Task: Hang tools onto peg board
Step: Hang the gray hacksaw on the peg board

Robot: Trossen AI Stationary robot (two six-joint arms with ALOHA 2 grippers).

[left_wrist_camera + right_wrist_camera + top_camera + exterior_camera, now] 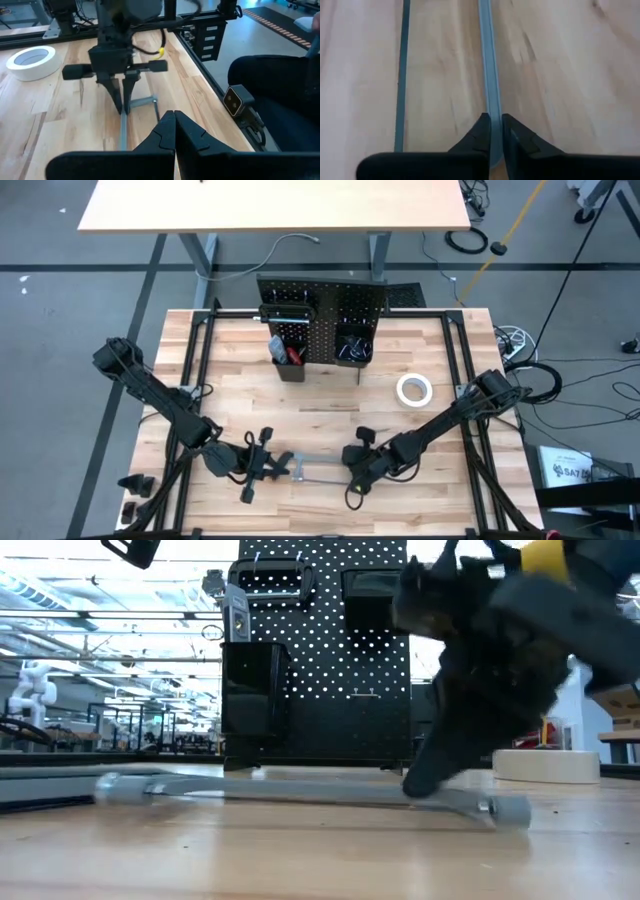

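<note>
Right gripper (493, 131) down at the table, fingers pinched on the straight back bar of the grey metal hacksaw (318, 469), bar visible between the two dark fingertips in the right wrist view. Hacksaw flat on the light wooden table (330, 395) near its front edge, thin blade (401, 75) running parallel beside the bar. Left gripper (174, 131) just beside the saw's other end, fingers pressed together on nothing, raised well above the wood.

Round white tape roll (414, 390) flat on the table, well apart from the saw, toward the right side. Upright black perforated metal peg board (330, 650) at the far edge of the table, two black rectangular bins (288, 352) hung on its face, a red-handled tool (274, 345) standing in the left bin, dark tools in the right one. Second tan tabletop (270, 205) beyond the board.
</note>
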